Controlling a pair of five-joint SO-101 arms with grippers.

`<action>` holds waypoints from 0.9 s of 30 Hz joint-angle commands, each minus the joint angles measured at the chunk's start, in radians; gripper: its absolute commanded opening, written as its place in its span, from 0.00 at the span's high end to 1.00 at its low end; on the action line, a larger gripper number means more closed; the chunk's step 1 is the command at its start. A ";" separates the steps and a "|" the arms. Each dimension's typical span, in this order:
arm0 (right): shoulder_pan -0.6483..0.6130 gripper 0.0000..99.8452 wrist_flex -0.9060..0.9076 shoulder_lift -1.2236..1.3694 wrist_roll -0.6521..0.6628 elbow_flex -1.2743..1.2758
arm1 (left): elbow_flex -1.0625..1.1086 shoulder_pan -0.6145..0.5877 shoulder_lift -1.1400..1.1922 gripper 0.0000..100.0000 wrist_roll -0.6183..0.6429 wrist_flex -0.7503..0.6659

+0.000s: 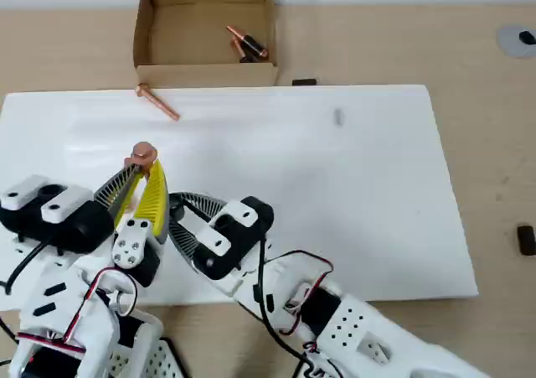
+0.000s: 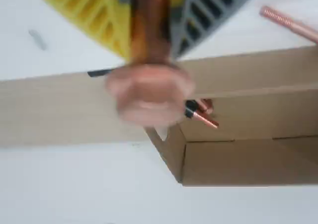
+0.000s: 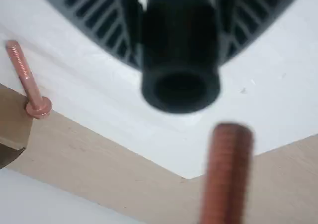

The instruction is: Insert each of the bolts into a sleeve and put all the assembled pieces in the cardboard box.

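Observation:
My left gripper (image 1: pixel 142 168), with one yellow and one grey finger, is shut on a copper bolt (image 2: pixel 149 85) whose head (image 1: pixel 144 152) points toward the cardboard box (image 1: pixel 205 75). My right gripper (image 3: pixel 180 15), beside it on the white mat, is shut on a black sleeve (image 3: pixel 180 60) with its open bore facing out. The held bolt's threaded end (image 3: pixel 226 174) hangs just off the sleeve's mouth, not inside it. Another bolt (image 1: pixel 157 102) lies loose on the mat in front of the box. Assembled pieces (image 1: pixel 247 44) lie inside the box.
The white mat (image 1: pixel 335 194) covers most of the wooden table, with open room to the right. A small dark object (image 1: pixel 304 82) sits by the box's front corner, and another dark block (image 1: pixel 526 239) lies off the mat at the right edge.

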 commanded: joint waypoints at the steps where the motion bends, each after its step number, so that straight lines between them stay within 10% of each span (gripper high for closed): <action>1: -0.008 0.99 -0.032 -0.027 -0.002 -0.002 | -0.046 -0.012 -0.008 1.00 -0.003 -0.023; 27: -0.007 0.99 -0.034 -0.027 0.020 -0.019 | -0.035 0.057 -0.008 1.00 -0.003 -0.009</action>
